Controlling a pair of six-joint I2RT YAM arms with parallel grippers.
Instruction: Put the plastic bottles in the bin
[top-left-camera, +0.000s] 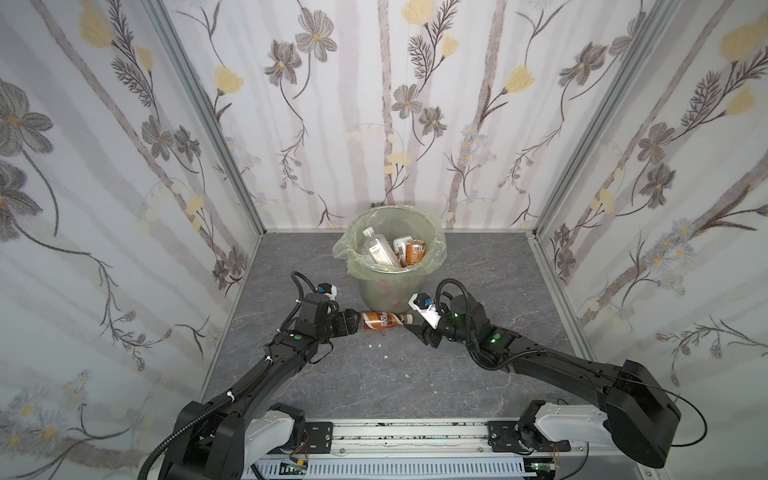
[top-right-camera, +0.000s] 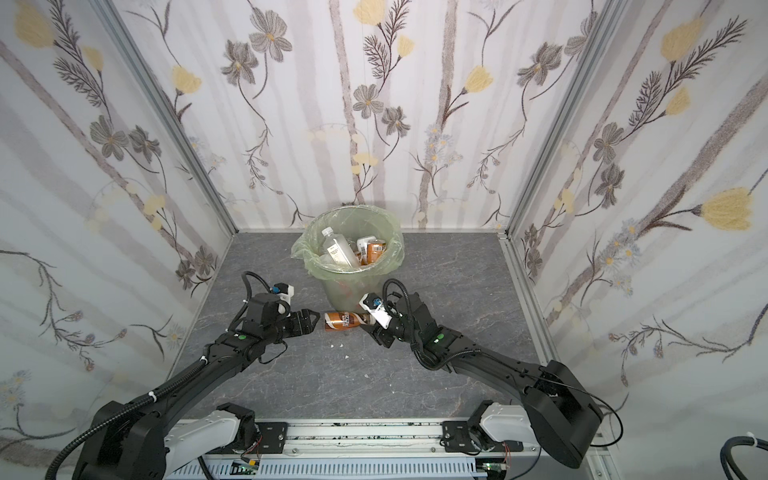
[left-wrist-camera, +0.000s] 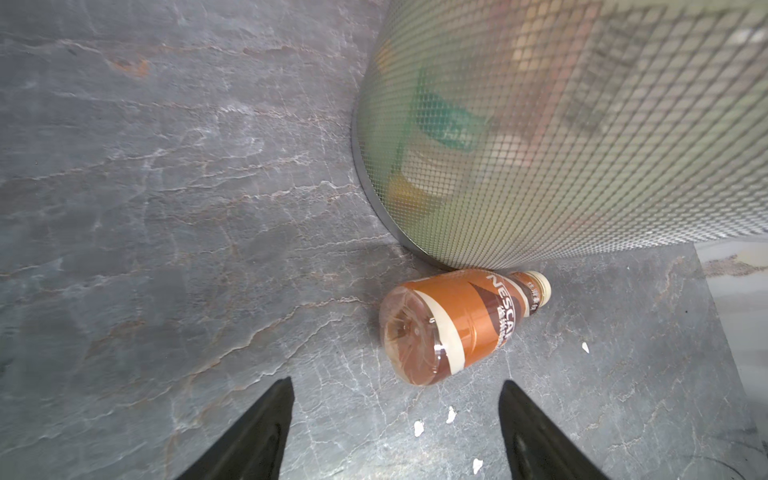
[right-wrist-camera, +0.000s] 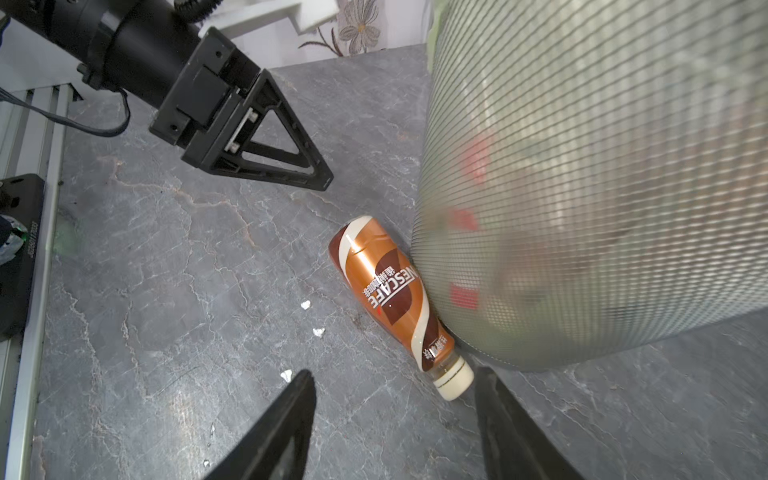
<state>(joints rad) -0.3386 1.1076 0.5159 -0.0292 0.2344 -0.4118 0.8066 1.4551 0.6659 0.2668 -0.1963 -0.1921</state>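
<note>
Brown-labelled bottle (top-left-camera: 380, 321) lies against the mesh bin (top-left-camera: 386, 291), white crumbs (left-wrist-camera: 419, 428) nearby.

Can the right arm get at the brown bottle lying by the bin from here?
Probably yes. The brown bottle lies with its cap toward the right gripper, jaws open, nothing between them. The bin wall close beside it may crowd one finger.
</note>
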